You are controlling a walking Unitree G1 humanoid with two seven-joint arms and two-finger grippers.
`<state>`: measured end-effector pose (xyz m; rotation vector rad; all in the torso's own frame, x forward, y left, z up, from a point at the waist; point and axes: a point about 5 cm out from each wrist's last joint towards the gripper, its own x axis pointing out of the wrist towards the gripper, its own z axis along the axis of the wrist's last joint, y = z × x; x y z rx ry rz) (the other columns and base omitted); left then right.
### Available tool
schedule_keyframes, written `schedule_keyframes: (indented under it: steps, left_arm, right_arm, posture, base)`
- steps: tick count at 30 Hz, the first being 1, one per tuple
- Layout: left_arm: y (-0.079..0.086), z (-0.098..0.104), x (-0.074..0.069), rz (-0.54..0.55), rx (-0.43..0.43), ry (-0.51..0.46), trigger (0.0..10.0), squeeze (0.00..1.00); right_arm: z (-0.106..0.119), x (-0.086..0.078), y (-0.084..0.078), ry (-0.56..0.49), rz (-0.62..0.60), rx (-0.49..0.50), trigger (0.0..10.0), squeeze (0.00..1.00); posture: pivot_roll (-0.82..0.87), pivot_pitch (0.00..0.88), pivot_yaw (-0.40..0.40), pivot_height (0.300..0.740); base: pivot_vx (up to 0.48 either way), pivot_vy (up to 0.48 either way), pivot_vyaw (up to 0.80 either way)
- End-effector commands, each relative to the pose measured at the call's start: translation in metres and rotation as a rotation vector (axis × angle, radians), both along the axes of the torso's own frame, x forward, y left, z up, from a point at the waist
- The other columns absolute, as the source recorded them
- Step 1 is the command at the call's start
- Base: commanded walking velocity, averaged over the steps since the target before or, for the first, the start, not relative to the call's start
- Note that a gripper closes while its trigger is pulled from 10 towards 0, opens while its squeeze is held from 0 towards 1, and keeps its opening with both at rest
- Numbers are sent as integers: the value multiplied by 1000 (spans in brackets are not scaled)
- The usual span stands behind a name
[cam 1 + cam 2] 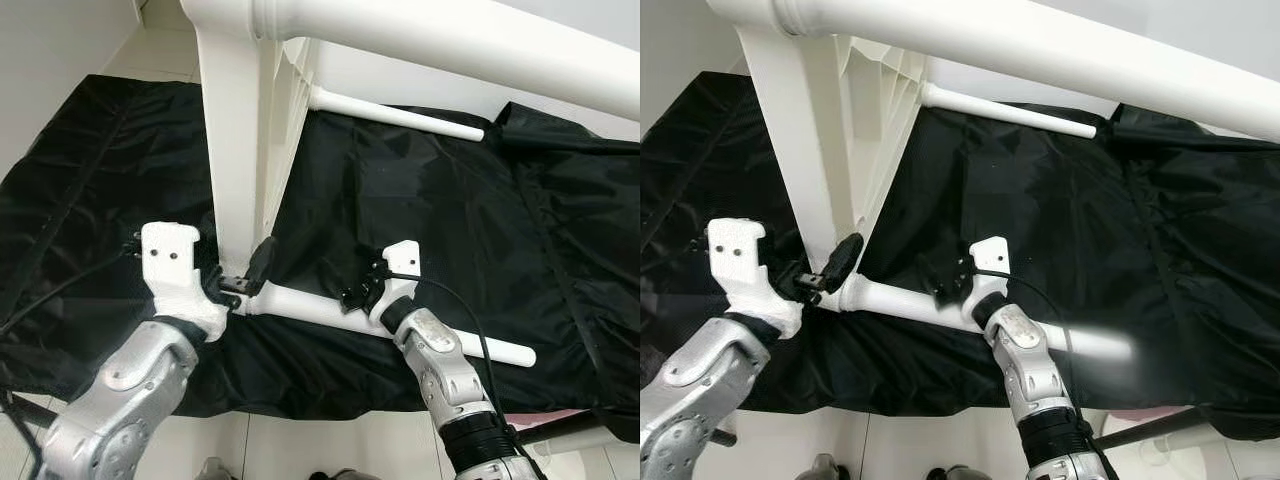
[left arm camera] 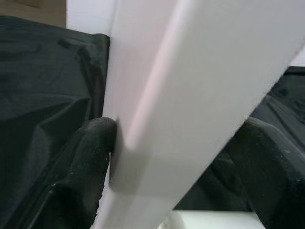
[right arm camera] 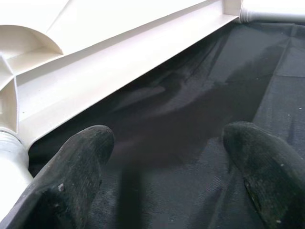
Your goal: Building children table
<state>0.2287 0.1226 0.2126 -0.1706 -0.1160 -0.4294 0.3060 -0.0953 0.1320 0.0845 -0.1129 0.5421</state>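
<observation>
Below, the left gripper (image 1: 243,275) clamps the white plastic tabletop panel (image 1: 232,150), standing on edge on black fabric sheet (image 1: 450,220). Beside it, the right gripper (image 1: 358,285), fingers spread, hovers over the white cylindrical table leg (image 1: 320,308).

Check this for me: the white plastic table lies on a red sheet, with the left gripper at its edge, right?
Not quite: the sheet is black, not red, as the left eye view shows. The white plastic table does lie on it, with the left gripper at its edge.
</observation>
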Motion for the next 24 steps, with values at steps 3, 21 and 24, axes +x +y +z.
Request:
schedule_keyframes:
  steps: [3, 21, 24]
  left_arm:
    - [-8, 12, 5, 60, 37, -55, 10000, 0]
    - [-20, 28, 30, 266, 85, -144, 10000, 0]
    - [-22, 32, 30, 275, 109, -200, 10000, 0]
  right_arm:
    - [-8, -1, -2, 34, -10, -10, 10000, 0]
    - [-10, -1, -5, 38, -44, -1, 10000, 0]
    - [-10, -1, -5, 39, -48, 1, 10000, 0]
  posture:
    - [72, 139, -98, 740]
    - [55, 125, -85, 740]
    - [50, 120, -82, 740]
  base:
    - [0, 0, 0]
    - [0, 0, 0]
    - [0, 0, 0]
